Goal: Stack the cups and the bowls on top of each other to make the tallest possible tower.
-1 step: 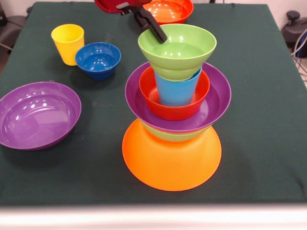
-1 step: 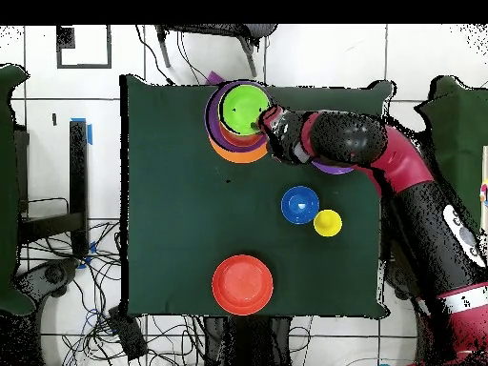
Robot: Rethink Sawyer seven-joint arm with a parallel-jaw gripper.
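A: Start at the left of the front view. What sits there?

B: A purple bowl (image 1: 38, 115) at nine o'clock on the desk (image 1: 268, 120), mouth up. Toward eleven o'clock stands the yellow cup (image 1: 67, 43), upright, long axis vertical, and the small dark blue bowl (image 1: 98, 60) sits just beside it on its right, also mouth up.

A: And the tower?

B: The tower (image 1: 172, 115) stands a little right of centre, its axis vertical and leaning slightly. The orange bowl (image 1: 171, 160) is the base, mouth down. On it a green bowl (image 1: 168, 136) shows only as a rim, then a second purple bowl (image 1: 216, 98), a red-orange bowl (image 1: 158, 103), the light blue cup (image 1: 175, 91) upright inside that, and a green bowl on top (image 1: 177, 50), mouth up.

A: Where is the pincer?

B: The pincer (image 1: 156, 29) comes down from twelve o'clock, its dark tip at the top bowl's rim on the far left. Whether it is apart or clamped on the rim I cannot tell.

A: Anything behind?

B: Another red-orange bowl (image 1: 170, 10) at twelve o'clock, partly hidden by the arm (image 2: 381, 152).
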